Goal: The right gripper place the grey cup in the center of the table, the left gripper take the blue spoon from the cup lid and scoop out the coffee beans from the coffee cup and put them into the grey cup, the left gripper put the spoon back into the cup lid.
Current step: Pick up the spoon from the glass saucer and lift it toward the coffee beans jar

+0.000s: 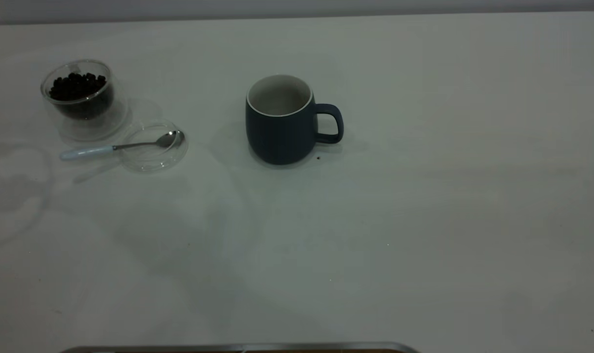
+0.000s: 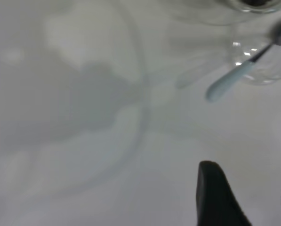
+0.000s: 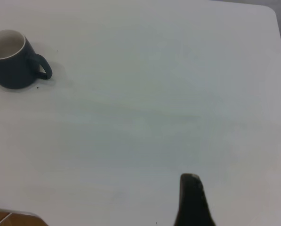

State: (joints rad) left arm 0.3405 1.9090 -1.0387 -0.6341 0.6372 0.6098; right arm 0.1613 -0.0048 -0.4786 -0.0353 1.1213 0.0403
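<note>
Our left gripper (image 2: 246, 197) hovers open and empty near the blue spoon (image 1: 113, 147), which lies in the cup lid (image 1: 152, 146) at upper left. The grey cup (image 1: 280, 120) stands central; scooping remains.

Ext overhead; wrists low, oblique.

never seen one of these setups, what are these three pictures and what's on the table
This is a two-armed robot at a white table. One picture looks over the table from outside; neither arm shows in it. The other two come from cameras on the arms' wrists.

On the table: the grey cup near the middle, upright; the coffee cup, glass, holding coffee beans; beside it the cup lid, with the blue spoon resting in it.

The left claw hangs near the spoon, holding nothing. Only one finger of the right claw shows.
</note>
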